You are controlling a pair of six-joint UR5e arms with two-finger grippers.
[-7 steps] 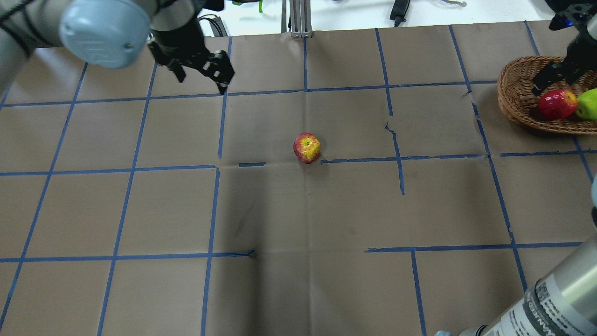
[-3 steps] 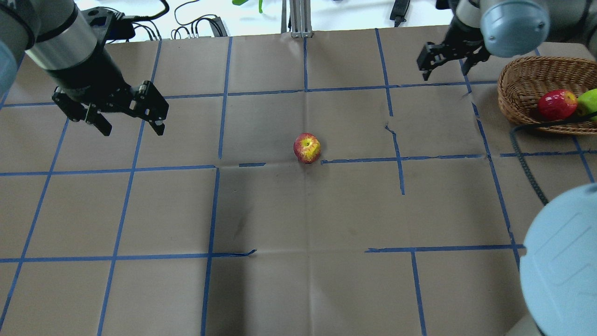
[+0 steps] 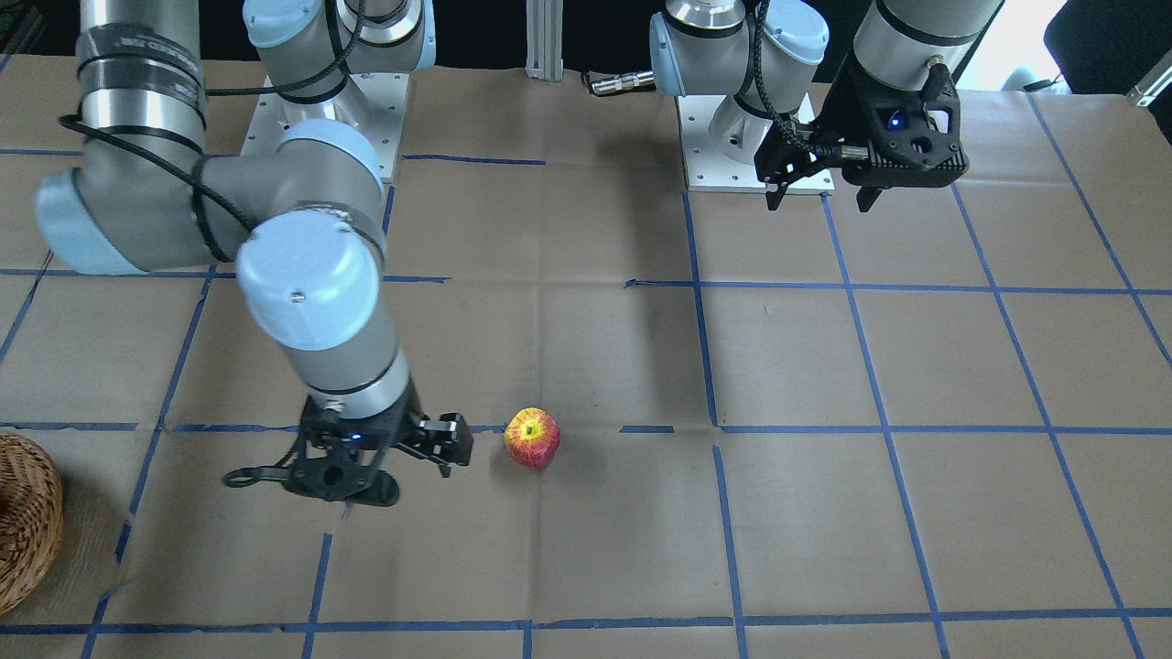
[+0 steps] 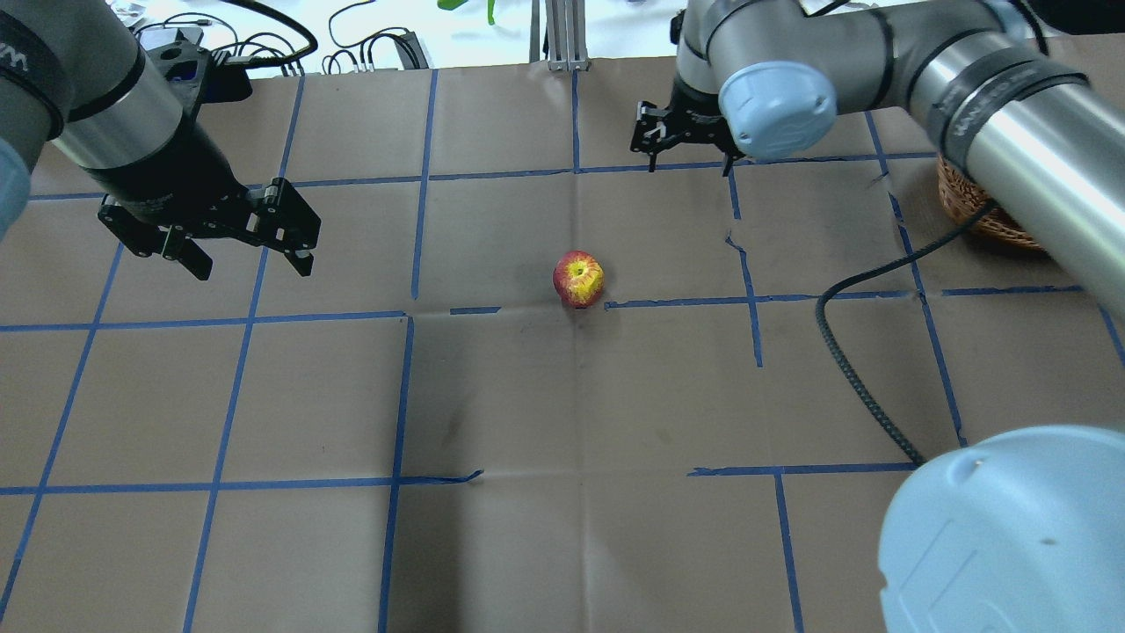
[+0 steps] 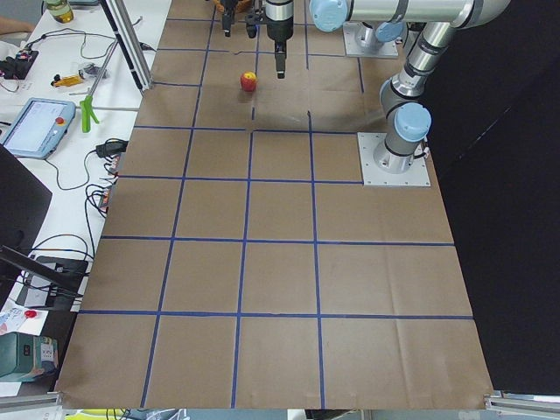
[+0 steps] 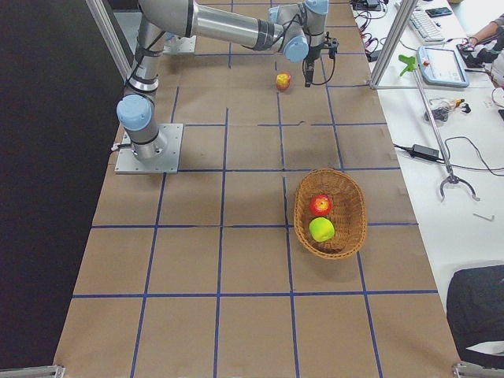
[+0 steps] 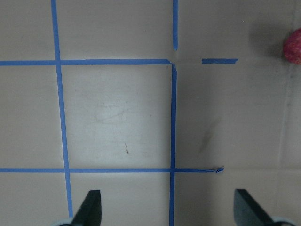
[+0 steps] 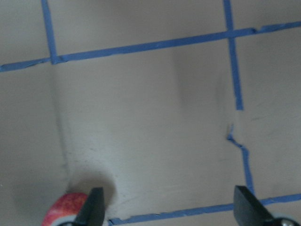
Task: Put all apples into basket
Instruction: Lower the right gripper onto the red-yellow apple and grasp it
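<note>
The right gripper (image 4: 688, 148) hangs over the paper with its jaws spread wide. It holds and touches nothing. From its own wrist camera, the round red apple with yellow patches (image 8: 64, 210) sits just by one black fingertip (image 8: 92, 207), outside the gap.

The left gripper (image 4: 250, 257) is also wide open and empty, well off to the robot's left over bare paper.

The patched apple stands alone near the middle of the brown paper-covered table (image 4: 527, 396), against a blue tape line, with open paper on every side. The round light-brown wicker basket (image 6: 343, 193) sits well apart toward the robot's right end, with a glossy deep red apple (image 6: 320, 205) and a lime green apple (image 6: 321, 229) side by side inside. A black cable (image 4: 866, 387) from the right arm droops over the paper between the patched apple and the basket.
</note>
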